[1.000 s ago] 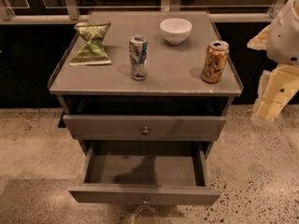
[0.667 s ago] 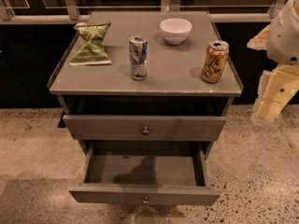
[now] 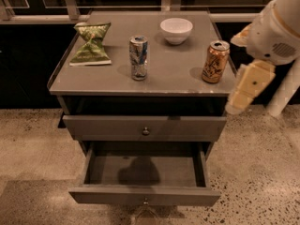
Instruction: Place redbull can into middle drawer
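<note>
The redbull can (image 3: 138,57) stands upright near the middle of the grey cabinet top (image 3: 112,78), slim, silver and blue. The middle drawer (image 3: 144,195), the lower knobbed front, is pulled open and its inside shows nothing in it. The drawer front above it (image 3: 146,128) is nearly shut. My gripper (image 3: 236,105) hangs at the end of the cream arm at the right, beside the cabinet's right edge and well to the right of the redbull can, holding nothing that shows.
A gold-orange can (image 3: 214,62) stands at the top's right side, close to my arm. A white bowl (image 3: 176,30) sits at the back. A green crumpled chip bag (image 3: 91,45) lies at the back left. Speckled floor surrounds the cabinet.
</note>
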You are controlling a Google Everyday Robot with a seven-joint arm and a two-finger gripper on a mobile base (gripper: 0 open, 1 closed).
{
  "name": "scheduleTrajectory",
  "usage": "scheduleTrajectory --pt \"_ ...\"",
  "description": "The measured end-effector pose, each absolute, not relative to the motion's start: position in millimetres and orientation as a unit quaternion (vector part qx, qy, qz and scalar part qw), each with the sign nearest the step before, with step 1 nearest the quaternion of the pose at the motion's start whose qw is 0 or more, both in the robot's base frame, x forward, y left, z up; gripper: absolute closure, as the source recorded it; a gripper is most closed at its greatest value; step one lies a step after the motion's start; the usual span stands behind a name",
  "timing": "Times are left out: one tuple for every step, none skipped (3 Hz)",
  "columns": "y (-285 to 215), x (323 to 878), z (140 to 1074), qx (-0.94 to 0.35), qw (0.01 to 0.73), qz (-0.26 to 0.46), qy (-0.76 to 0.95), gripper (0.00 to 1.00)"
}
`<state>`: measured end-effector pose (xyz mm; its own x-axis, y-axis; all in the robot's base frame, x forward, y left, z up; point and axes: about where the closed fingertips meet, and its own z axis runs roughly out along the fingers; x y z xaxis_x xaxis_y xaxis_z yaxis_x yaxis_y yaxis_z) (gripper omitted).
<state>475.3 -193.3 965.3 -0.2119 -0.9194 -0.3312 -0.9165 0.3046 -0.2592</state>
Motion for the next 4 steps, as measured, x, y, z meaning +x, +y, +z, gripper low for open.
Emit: scheduleTrajectory --pt "-161.3 523.2 954.6 -0.572 0.282 0.036 0.770 0.00" --pt "-132.4 565.4 952.8 -0.564 0.327 0.050 0.757 0.00" --pt "-79.9 635.6 945.5 -0.574 0.348 0.059 0.739 0.00" --pt "-76.4 637.5 945.3 -0.576 0.349 0.061 0.737 0.00"
